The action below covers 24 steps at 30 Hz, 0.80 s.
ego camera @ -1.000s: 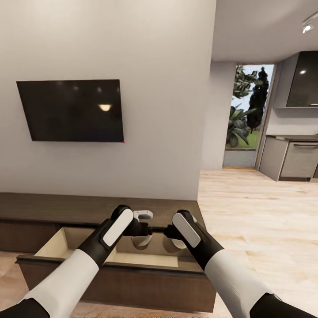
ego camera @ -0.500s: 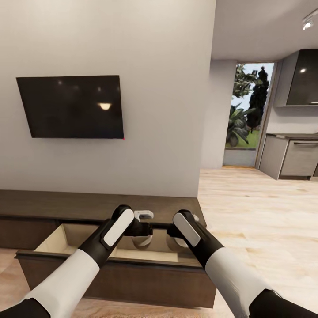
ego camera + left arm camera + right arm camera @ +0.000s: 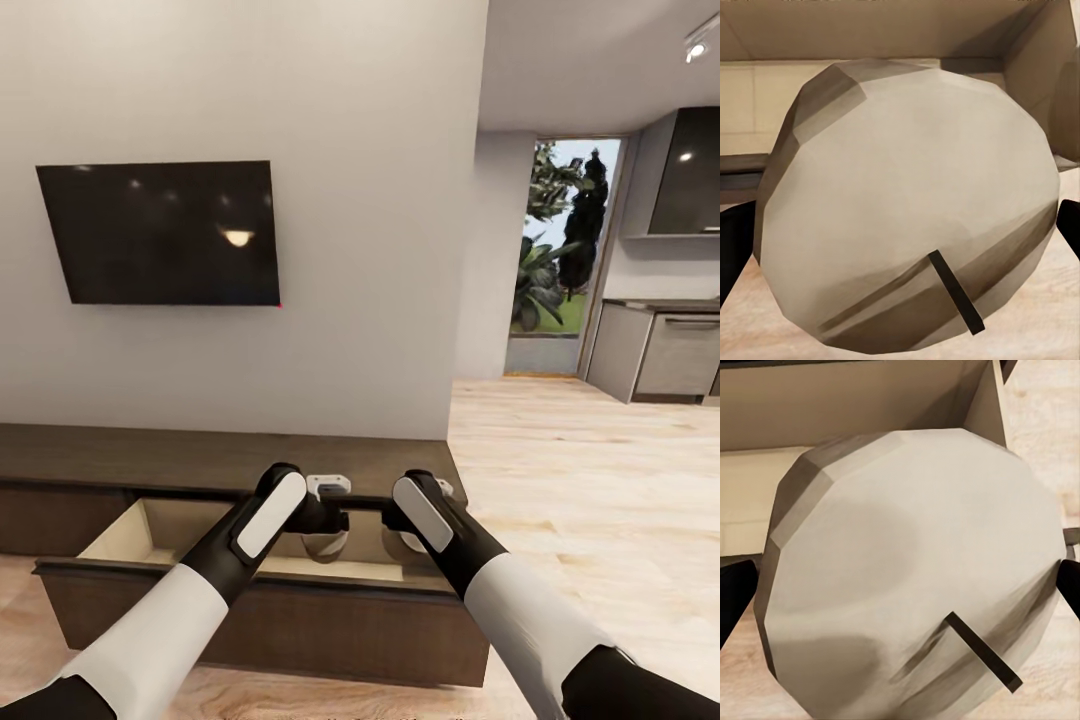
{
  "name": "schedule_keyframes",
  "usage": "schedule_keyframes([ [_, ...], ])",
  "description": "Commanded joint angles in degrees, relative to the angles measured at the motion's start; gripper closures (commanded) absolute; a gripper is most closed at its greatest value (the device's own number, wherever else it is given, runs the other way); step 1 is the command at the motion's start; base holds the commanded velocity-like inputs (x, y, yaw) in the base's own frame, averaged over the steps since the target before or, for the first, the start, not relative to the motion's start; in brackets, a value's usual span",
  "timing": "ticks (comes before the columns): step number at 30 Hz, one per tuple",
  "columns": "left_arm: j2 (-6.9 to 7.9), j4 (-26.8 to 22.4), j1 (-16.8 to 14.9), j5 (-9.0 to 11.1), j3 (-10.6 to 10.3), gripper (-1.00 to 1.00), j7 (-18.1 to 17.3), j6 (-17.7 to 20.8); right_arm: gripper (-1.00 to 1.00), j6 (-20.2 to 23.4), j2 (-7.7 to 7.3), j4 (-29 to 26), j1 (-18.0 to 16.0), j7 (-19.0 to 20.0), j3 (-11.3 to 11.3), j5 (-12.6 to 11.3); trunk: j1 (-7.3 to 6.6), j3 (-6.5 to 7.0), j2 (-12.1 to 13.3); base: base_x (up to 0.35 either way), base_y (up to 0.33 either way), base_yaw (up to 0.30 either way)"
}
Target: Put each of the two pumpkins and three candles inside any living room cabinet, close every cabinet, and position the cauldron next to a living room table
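Note:
The cabinet (image 3: 150,460) runs low along the wall, its right drawer (image 3: 260,610) pulled out toward me. My left gripper (image 3: 322,520) hangs over the open drawer, shut on a grey-beige candle (image 3: 326,546). In the left wrist view that candle (image 3: 907,195) shows its dark wick, with dark fingers (image 3: 731,251) at its sides. My right gripper (image 3: 402,522) is beside it over the drawer's right end, shut on a second candle (image 3: 410,545). This candle (image 3: 915,570) sits between the fingers (image 3: 735,592) in the right wrist view. The drawer's pale inside lies below both.
A black TV (image 3: 160,232) hangs on the wall above the cabinet. Open wood floor (image 3: 580,480) stretches right toward a kitchen with grey counters (image 3: 660,355) and a doorway with plants (image 3: 555,250).
The whole picture has shifted slightly upward, so the camera has moved. Both grippers still hold their candles over the open drawer.

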Motion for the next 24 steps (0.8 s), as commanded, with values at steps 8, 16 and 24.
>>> schedule_keyframes([
  [8,0.0,-0.26,-0.06,0.52,-0.05,1.0,0.67,0.07,1.0,0.1,0.04,-0.04,-0.1,-0.59,0.24,-0.4,0.0,-0.07,-0.05,0.0,0.0,0.0],
  [16,-0.14,-0.31,-0.06,0.5,-0.08,1.0,0.68,0.07,1.0,0.1,0.17,-0.04,-0.1,-0.57,0.25,-0.47,0.0,-0.07,-0.05,0.077,0.02,0.0],
  [24,-0.25,-0.32,-0.06,0.51,-1.1,1.0,0.68,0.07,1.0,0.1,0.29,-0.04,-0.1,-0.54,0.25,-0.5,0.0,-0.07,-0.05,0.067,0.025,0.0],
])
